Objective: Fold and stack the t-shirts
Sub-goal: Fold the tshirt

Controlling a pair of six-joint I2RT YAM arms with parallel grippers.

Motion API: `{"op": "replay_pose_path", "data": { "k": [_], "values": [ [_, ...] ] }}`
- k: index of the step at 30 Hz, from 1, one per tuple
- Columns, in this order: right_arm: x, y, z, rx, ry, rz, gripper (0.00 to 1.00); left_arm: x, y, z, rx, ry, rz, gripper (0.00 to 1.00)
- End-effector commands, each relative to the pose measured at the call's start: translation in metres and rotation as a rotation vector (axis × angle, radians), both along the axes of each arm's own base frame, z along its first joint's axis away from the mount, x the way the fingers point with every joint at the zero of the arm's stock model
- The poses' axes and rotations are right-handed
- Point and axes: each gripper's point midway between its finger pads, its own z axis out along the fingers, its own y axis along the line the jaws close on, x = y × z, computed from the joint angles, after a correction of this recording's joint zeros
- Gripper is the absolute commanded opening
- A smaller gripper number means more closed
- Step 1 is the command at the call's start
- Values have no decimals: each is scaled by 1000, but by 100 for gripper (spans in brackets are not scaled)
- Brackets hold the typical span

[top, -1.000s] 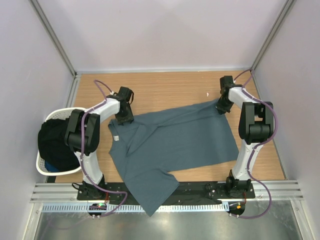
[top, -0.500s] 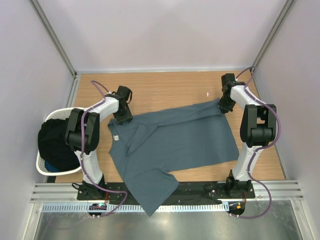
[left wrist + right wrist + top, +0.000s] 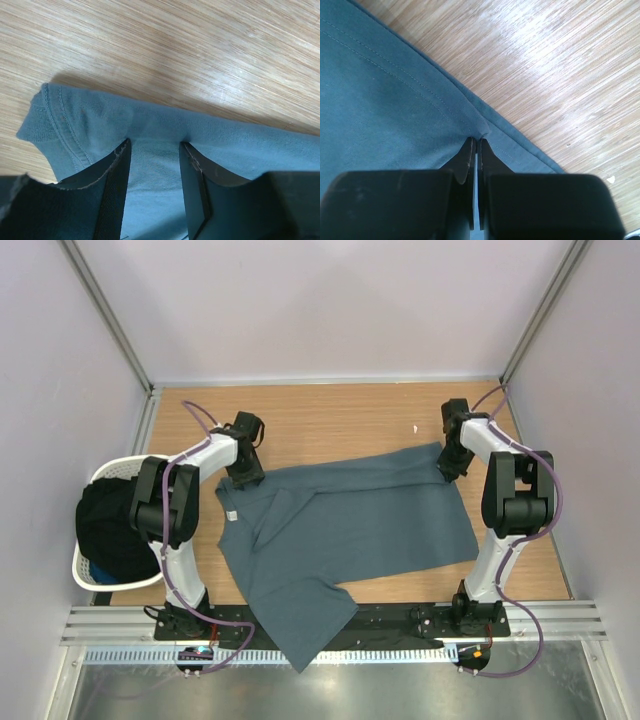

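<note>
Now: a soft slate-blue t-shirt (image 3: 350, 530) lies spread on the table (image 3: 330, 420), pinched at one far corner.
You're handling light, limp cloth that will likely sag and drag rather than hold a shape, so take it at the stitched hems and corners, where the doubled layer gives your fingers something to bite. The shirt lies mostly flat on the wood between your two arms, rumpled on the left, with one part reaching past the near edge and a small white label (image 3: 231, 515) by the neck. Your right gripper (image 3: 476, 141) is clamped tight on a small fold of hem at the far right corner. Your left gripper (image 3: 152, 145) stands part-way apart, its fingers either side of a strip of cloth beside a sleeve hem, apparently not pinching it.
</note>
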Motion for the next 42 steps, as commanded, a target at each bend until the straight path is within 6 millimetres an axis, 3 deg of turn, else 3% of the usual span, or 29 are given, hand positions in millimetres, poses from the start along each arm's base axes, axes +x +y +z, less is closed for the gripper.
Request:
{"op": "replay_pose_path", "data": {
  "k": [1, 2, 5, 6, 9, 14, 16, 19, 21, 22, 24, 26, 28, 30, 32, 36, 38, 42],
  "values": [
    [7, -7, 8, -41, -24, -18, 1, -4, 14, -6, 54, 36, 2, 45],
    [7, -7, 9, -39, -22, -13, 1, -4, 12, -6, 45, 34, -9, 45],
    [18, -3, 22, -18, -47, 33, 18, 0, 2, 5, -9, 3, -72, 48],
    [28, 5, 33, 22, -84, 57, 27, 1, -1, 10, -24, -12, -91, 51],
    [51, 20, 67, 92, -181, 138, 37, 4, -12, 35, -56, -86, -192, 58],
    [78, 76, 118, 127, -304, 354, 48, -2, -33, 75, -123, -182, -317, 73],
    [87, 110, 134, 159, -358, 469, 50, -6, -44, 79, -150, -198, -346, 77],
    [97, 158, 141, 239, -427, 596, 52, -15, -56, 79, -168, -194, -346, 77],
    [98, 187, 136, 317, -439, 667, 52, -23, -53, 77, -164, -179, -305, 77],
    [99, 212, 136, 342, -456, 724, 52, -24, -46, 76, -145, -177, -236, 77],
    [101, 235, 127, 346, -446, 778, 52, -32, -34, 74, -108, -154, -148, 76],
    [90, 264, 120, 343, -414, 867, 52, -34, -33, 75, -138, -152, -67, 75],
    [85, 283, 112, 367, -400, 909, 52, -36, -38, 78, -180, -156, -48, 73],
    [75, 305, 104, 392, -392, 931, 52, -35, -56, 83, -265, -178, -109, 72],
    [71, 325, 98, 428, -401, 912, 52, -45, -74, 77, -340, -171, -254, 71],
    [74, 345, 79, 468, -388, 828, 50, -45, -83, 60, -307, -203, -396, 64],
    [77, 345, 64, 466, -359, 793, 47, -43, -84, 53, -297, -207, -423, 60],
    [80, 340, 60, 404, -353, 789, 43, -22, -81, 54, -251, -279, -422, 60]
  ]
}}
